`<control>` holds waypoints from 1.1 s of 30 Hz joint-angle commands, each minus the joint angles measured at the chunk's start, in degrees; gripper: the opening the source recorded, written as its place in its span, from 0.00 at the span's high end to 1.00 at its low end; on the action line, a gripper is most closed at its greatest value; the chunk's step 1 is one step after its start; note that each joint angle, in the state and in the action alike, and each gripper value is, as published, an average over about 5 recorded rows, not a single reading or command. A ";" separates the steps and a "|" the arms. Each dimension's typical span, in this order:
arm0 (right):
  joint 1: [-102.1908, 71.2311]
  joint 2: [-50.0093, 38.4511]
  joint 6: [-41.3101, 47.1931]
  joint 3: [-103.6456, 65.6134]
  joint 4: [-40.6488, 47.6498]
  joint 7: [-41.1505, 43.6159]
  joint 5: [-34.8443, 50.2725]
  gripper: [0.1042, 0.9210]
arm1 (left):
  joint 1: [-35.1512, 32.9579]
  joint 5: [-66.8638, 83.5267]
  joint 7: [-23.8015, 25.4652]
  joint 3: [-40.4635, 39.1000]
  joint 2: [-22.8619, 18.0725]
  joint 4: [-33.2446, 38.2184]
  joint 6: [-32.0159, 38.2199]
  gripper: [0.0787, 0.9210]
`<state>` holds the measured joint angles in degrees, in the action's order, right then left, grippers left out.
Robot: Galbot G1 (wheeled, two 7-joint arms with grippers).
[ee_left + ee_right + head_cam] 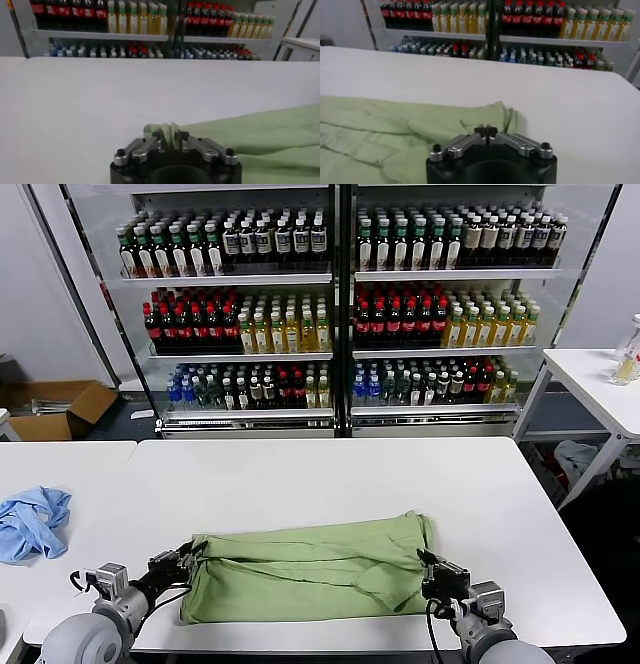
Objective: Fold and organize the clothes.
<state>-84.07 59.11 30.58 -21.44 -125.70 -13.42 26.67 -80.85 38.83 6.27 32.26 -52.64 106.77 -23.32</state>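
The green polo shirt (310,569) lies folded lengthwise at the white table (330,474)'s six o'clock edge. The left gripper (187,560), at its nine o'clock end, is parted around a fabric tuft; the right gripper (430,565), at three o'clock, looks nearly shut (grip unclear). Best release both ends evenly.

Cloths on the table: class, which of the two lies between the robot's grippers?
The light green shirt, folded lengthwise along the table's near edge. The smaller blue cloth lies crumpled far off beyond the left gripper.
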 commanded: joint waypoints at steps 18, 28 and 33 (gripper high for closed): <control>-1.09 2.35 -0.19 0.71 -3.05 -0.56 -8.39 0.24 | -3.78 2.20 -30.25 -4.49 -7.06 11.76 -4.48 0.13; 0.08 3.12 0.00 2.67 -2.47 -0.60 -10.02 0.12 | -1.18 3.08 -29.65 -6.83 -9.48 8.56 -4.46 0.12; 0.08 3.24 -0.01 2.80 -2.26 -0.57 -10.54 0.12 | -0.52 2.25 -29.96 -6.92 -9.96 6.58 -4.83 0.12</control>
<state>-84.11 62.12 30.56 -19.34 -128.01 -13.97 17.55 -82.38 41.19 -20.38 26.75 -60.97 115.29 -26.97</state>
